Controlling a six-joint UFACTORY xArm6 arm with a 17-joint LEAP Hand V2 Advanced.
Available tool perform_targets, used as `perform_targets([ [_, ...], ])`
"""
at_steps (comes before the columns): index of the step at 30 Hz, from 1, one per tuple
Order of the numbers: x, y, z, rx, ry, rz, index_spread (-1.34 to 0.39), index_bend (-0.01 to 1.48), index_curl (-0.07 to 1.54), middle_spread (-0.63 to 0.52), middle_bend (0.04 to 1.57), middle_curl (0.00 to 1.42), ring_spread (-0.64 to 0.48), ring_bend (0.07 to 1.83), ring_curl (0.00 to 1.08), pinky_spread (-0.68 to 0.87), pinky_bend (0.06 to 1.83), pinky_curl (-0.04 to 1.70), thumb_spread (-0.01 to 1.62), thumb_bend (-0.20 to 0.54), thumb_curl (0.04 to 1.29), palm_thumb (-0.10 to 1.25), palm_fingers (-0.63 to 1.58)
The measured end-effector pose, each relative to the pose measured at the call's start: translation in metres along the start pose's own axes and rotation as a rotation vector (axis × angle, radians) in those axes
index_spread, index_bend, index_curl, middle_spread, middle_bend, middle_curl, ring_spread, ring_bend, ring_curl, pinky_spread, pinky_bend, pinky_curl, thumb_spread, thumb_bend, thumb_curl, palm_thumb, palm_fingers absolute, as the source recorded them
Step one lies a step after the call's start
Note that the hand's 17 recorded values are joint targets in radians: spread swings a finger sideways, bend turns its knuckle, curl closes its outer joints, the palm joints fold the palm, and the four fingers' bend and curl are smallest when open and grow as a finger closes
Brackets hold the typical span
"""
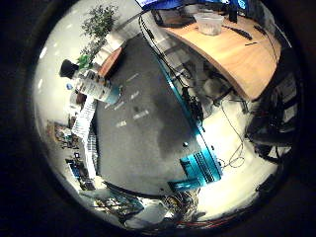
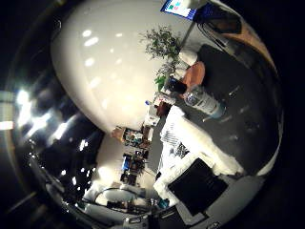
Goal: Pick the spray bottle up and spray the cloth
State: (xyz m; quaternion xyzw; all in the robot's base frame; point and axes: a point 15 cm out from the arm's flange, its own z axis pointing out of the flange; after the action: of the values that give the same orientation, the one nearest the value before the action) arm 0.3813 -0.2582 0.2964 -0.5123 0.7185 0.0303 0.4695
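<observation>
The spray bottle (image 1: 94, 86) has a pale body and a black spray head. It is on the dark grey table top (image 1: 148, 118), at its far end. A white printed cloth (image 2: 191, 143) lies on the table next to the bottle; the right thumb side palm view shows the bottle (image 2: 202, 100) just beyond the cloth's edge. The cloth also shows as a white strip in the right little finger side palm view (image 1: 87, 123).
A wooden desk (image 1: 232, 54) with a clear box (image 1: 209, 20) stands beyond the table. Dark office chairs (image 1: 267, 114) stand on the pale floor beside it. A potted plant (image 2: 162, 40) is behind the bottle. Small clutter (image 2: 133, 143) lies by the cloth.
</observation>
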Motion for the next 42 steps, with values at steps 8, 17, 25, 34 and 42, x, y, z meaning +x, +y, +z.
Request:
perform_targets([
  [8,-0.007,-0.001,0.029,0.001,-0.084,0.021,-0.32,0.2,0.37,-0.16,0.35,0.41,-0.15,0.41,0.28,-0.09,0.28,0.26,1.15,-0.009,0.33,0.88,0.73],
  [17,-0.018,0.019,0.058,-0.051,-0.135,0.017,-0.5,0.32,0.63,-0.37,0.64,0.66,-0.35,0.82,0.48,-0.57,0.63,0.38,1.21,-0.008,0.33,0.95,1.16],
  [25,-0.024,0.02,0.045,-0.034,-0.147,-0.026,-0.56,0.45,0.94,-0.4,0.85,0.91,-0.32,1.14,0.66,-0.49,0.98,0.66,1.27,-0.01,0.3,0.95,0.97],
  [34,-0.016,0.023,0.018,0.003,-0.16,-0.006,-0.56,0.33,0.99,-0.38,0.8,0.94,-0.31,1.17,0.68,-0.52,0.93,0.74,1.29,-0.014,0.27,0.84,0.66],
  [42,-0.019,0.029,-0.003,0.017,-0.162,-0.027,-0.45,0.3,0.87,-0.25,0.65,0.83,-0.22,0.95,0.6,-0.24,0.62,0.73,1.27,-0.013,0.28,0.82,0.24],
])
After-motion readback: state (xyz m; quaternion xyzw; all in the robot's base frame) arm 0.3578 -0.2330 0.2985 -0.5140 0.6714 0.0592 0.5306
